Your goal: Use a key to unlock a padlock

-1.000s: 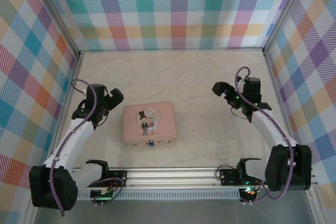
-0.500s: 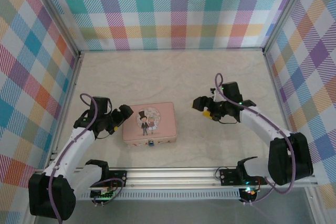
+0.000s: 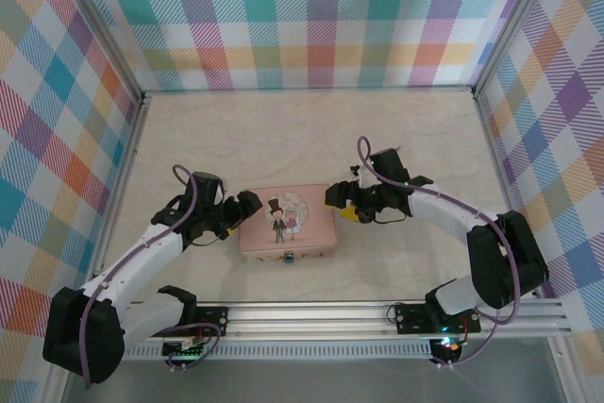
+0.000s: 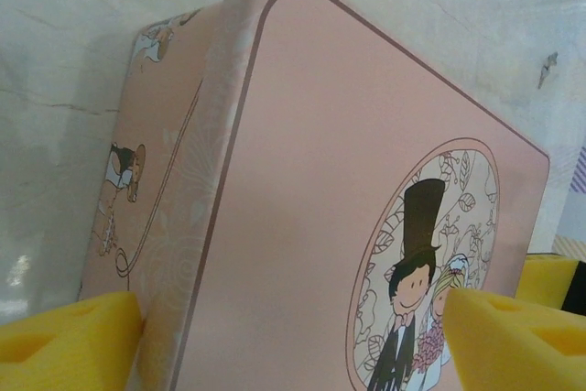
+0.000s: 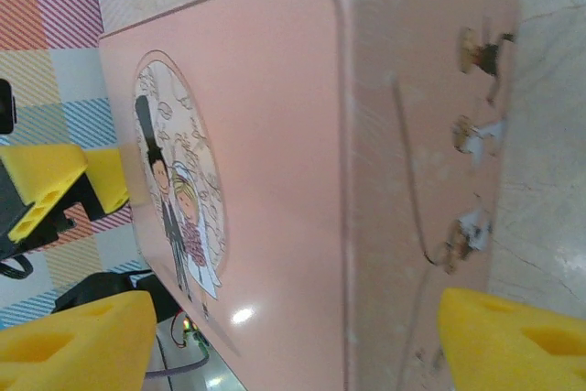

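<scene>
1. Both arms bracket the pink tin point(image 3: 288, 224), nudging it right.
2. Left gripper point(image 3: 247, 207) and right gripper point(image 3: 342, 205) gape wide at its ends, poised to brace.
3. The padlock point(image 3: 289, 258) hangs at its near edge.

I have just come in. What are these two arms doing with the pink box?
Both arms are at the pink tin on the table. The left gripper is open at the tin's left end and the right gripper is open at its right end, so they bracket it. The wrist views show their yellow pads at its edges. The small padlock sits on the tin's near side, and neither gripper is on it.
</scene>
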`<state>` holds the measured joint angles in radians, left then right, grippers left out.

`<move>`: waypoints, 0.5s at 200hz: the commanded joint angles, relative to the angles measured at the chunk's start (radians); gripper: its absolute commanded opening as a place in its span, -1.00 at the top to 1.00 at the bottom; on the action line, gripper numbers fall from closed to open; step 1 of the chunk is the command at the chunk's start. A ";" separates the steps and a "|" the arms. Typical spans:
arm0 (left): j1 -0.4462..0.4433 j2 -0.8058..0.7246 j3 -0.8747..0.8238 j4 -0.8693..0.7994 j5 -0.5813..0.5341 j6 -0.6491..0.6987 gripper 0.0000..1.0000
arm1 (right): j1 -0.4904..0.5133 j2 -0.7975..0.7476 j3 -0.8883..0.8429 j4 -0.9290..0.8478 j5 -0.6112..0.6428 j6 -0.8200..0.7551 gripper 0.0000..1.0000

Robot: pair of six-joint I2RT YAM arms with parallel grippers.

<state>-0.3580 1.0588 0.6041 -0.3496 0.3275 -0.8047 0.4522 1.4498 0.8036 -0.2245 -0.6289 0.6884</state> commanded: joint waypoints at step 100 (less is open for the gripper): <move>-0.162 0.284 0.201 0.229 -0.016 -0.046 -0.70 | -0.021 0.054 0.098 -0.061 0.083 -0.032 -0.43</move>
<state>-0.4767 1.2911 0.7319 -0.2527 0.2356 -0.8322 0.4267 1.4788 0.8612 -0.2844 -0.5182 0.6876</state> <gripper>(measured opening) 0.852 0.718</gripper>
